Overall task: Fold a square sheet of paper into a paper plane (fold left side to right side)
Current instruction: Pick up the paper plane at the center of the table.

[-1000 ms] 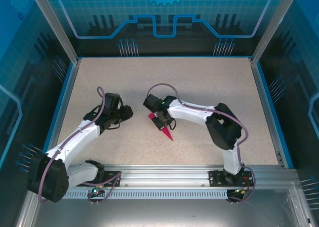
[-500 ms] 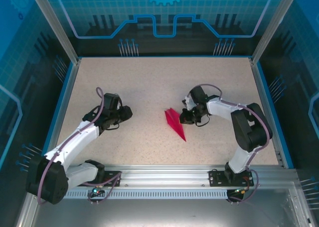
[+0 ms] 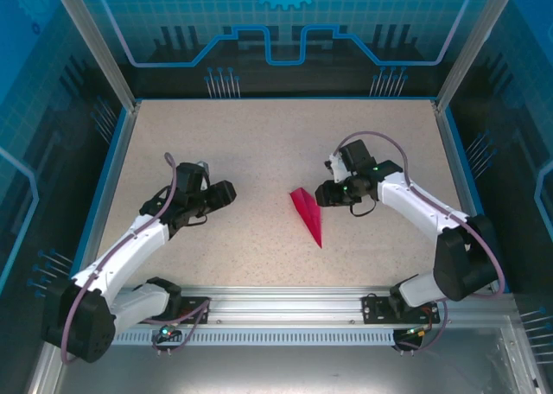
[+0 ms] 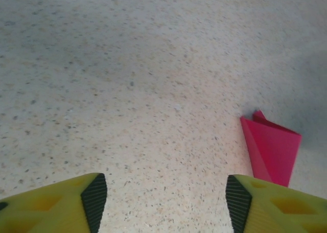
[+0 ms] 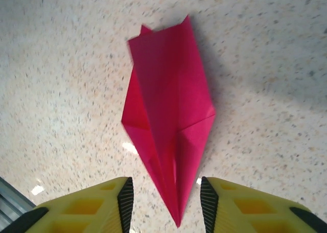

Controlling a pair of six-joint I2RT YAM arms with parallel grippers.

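Pincer update, right one first: the right pincer [image 3: 321, 195] is spread, nothing pinched. From above it sits just beside the wide tail end of the paper plane [image 3: 307, 215], at about 3 o'clock from that tail, apart from the paper as far as I can tell. In its wrist cam the right pincer [image 5: 163, 200] has its yellow fingers [image 5: 97, 202] parted, and the paper plane [image 5: 171, 120] lies flat on the speckled table [image 5: 265, 54], tail at 12 o'clock and nose at 6 o'clock. The pointy tip lines up with the gap between the black pads, but neither pad looks to be touching it.

Left pincer [image 3: 226, 193] is spread wide too, holding nothing, well apart from the plane at roughly 9 o'clock from it. Its own cam shows the left pincer [image 4: 166, 197] with bare table [image 4: 127, 79] between the fingers, and the magenta plane [image 4: 271, 151] off at 4 o'clock, its lower end hidden behind one finger.

On the table [image 3: 285, 139], seen from overhead, the plane lies a bit off centre toward 4 o'clock, nose aimed around 5 o'clock, with folded flaps and a centre crease.
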